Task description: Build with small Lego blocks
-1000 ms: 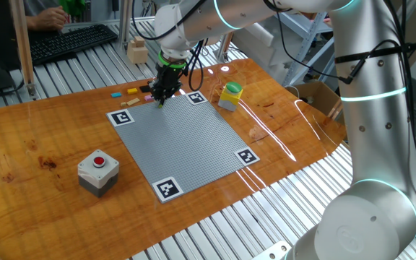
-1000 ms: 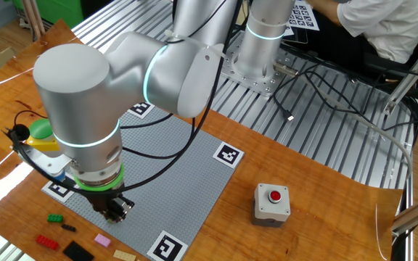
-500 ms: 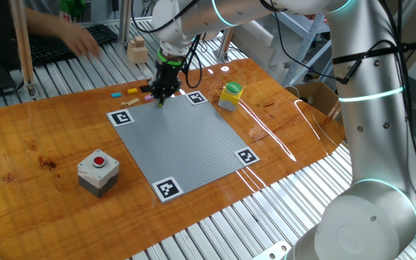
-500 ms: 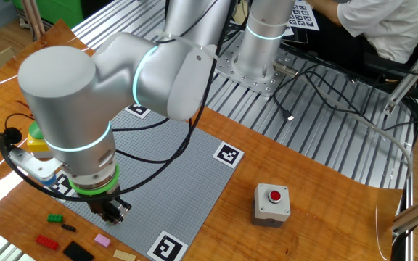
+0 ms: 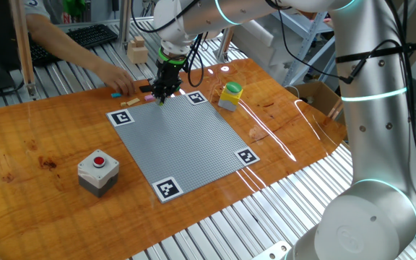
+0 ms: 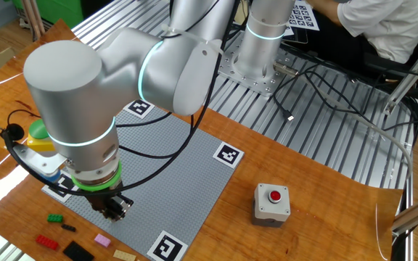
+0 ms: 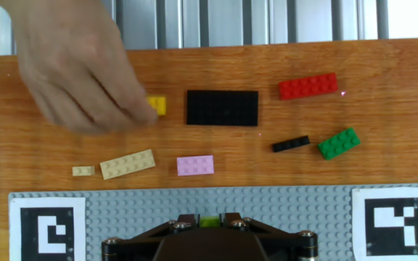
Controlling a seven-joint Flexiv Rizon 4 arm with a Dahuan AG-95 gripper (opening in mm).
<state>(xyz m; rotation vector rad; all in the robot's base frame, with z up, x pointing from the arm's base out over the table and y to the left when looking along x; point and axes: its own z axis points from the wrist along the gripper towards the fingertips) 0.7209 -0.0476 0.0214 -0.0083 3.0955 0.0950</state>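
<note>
Bricks lie loose on the bench [image 7: 383, 156] along the upper half of the hand view: a red brick [image 7: 308, 85] at upper right, a black plate [image 7: 222, 107] at centre, a thin black piece [image 7: 290, 143] and a green brick [image 7: 339, 143] lower right, a pink brick [image 7: 195, 165] at centre, a tan bar [image 7: 127, 164] and a tiny tan piece [image 7: 83, 171] to its left. A yellow brick [image 7: 157, 106] sits just left of the black plate, with a person's hand [image 7: 75, 65] from the upper left touching it. The grey studded plate [image 7: 267, 217] fills the bottom of that frame. At its lower middle edge the claw [image 7: 210, 221] is narrowed on a yellow-green brick [image 7: 210, 221], fingers close on either side. In the other fixed view the claw [image 6: 115, 208] stands low over the plate's near edge, at lower left of the frame, just above the loose bricks on the bench
</note>
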